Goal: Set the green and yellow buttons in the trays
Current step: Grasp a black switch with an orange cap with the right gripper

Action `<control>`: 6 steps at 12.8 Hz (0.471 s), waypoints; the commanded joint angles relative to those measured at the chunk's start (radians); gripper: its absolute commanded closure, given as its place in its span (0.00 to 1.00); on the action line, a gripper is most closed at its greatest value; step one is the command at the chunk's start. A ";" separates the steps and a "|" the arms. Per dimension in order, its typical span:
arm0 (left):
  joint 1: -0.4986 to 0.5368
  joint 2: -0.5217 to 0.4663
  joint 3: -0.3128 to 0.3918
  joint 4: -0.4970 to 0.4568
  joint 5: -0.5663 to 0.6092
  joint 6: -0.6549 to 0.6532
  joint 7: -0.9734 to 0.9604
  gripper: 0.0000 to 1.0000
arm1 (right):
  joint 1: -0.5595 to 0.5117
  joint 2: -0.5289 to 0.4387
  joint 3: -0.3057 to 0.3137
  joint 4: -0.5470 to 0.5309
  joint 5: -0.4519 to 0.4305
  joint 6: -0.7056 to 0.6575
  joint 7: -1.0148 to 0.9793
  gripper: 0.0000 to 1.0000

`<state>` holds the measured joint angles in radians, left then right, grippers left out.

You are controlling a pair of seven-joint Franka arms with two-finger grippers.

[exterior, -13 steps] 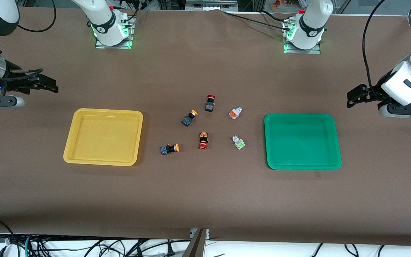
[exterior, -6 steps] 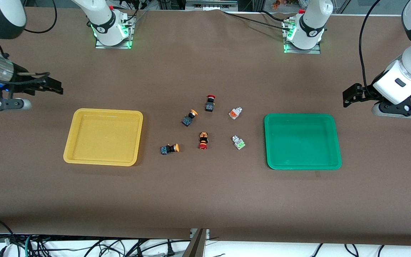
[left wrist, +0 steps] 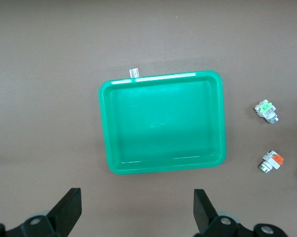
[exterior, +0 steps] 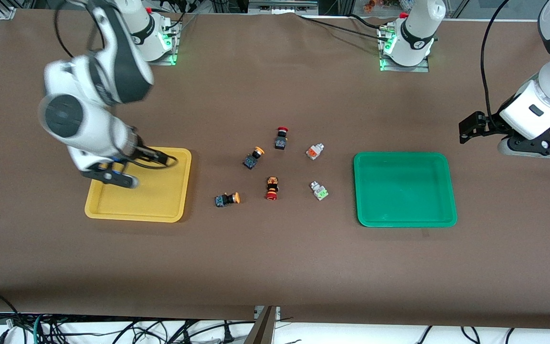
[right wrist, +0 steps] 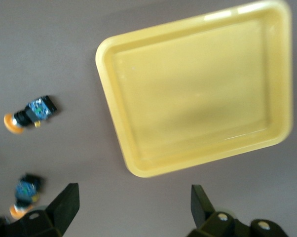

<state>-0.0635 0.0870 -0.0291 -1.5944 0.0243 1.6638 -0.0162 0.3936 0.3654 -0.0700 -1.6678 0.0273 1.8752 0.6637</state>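
Note:
The yellow tray lies toward the right arm's end and the green tray toward the left arm's end. Between them lie two yellow-capped buttons, a silvery button with an orange block and a silvery one with a green block. My right gripper is open and empty over the yellow tray's rim; its wrist view shows its open gripper, the tray and both yellow-capped buttons. My left gripper is open and empty over bare table beside the green tray.
Two red-capped buttons lie among the others: a black one farthest from the front camera and an orange-black one between the yellow-capped and green-block buttons. The left wrist view shows the green-block and orange-block buttons.
My right arm has swung in from the table's end to over the yellow tray. My left arm shifted slightly earlier and has stayed still since. No button has moved.

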 commanded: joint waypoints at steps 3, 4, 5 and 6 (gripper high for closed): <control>-0.002 0.010 -0.002 0.028 0.022 -0.024 -0.005 0.00 | 0.063 0.257 -0.007 0.178 0.141 0.161 0.542 0.00; -0.002 0.010 -0.003 0.028 0.022 -0.024 -0.005 0.00 | 0.070 0.305 -0.007 0.213 0.144 0.206 0.641 0.00; -0.002 0.011 -0.003 0.028 0.023 -0.024 -0.005 0.00 | 0.083 0.340 -0.007 0.230 0.138 0.246 0.736 0.00; -0.002 0.010 -0.003 0.030 0.023 -0.024 -0.005 0.00 | 0.105 0.354 -0.011 0.232 0.134 0.290 0.811 0.00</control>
<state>-0.0635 0.0871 -0.0291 -1.5937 0.0244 1.6632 -0.0162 0.4692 0.6590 -0.0700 -1.5045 0.1488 2.1264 1.3320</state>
